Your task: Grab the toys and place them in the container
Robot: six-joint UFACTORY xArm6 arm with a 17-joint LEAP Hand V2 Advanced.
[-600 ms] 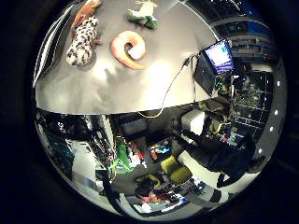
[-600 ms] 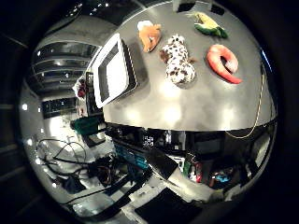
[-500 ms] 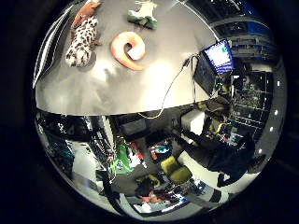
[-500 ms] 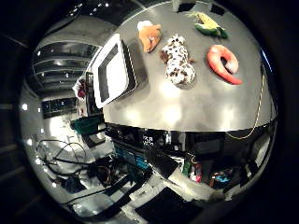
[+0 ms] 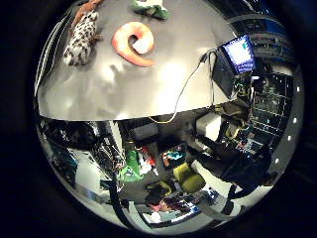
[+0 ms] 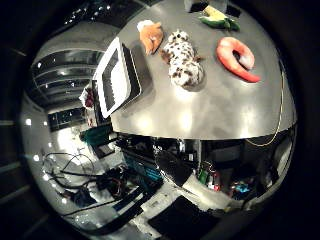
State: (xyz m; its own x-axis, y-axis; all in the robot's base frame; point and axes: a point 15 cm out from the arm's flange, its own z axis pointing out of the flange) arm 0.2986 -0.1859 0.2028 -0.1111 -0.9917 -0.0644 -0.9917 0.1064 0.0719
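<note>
currently i judge the task unstarted: the spotted toy, orange toy, shrimp toy and green toy all lie on the table beside the empty container, and i cannot tell how the hand's fingers stand.

The table carries 4 toys and 1 container. The container sits at one table edge. The fox toy lies just beside the container. The spotted plush toy lies next to the fox toy, on the side away from the container. The shrimp toy lies beyond the spotted plush toy, apart from it. The corn toy lies near the shrimp toy, toward the far table edge. A laptop stands open on the table, at the edge on the shrimp toy's side.
</note>
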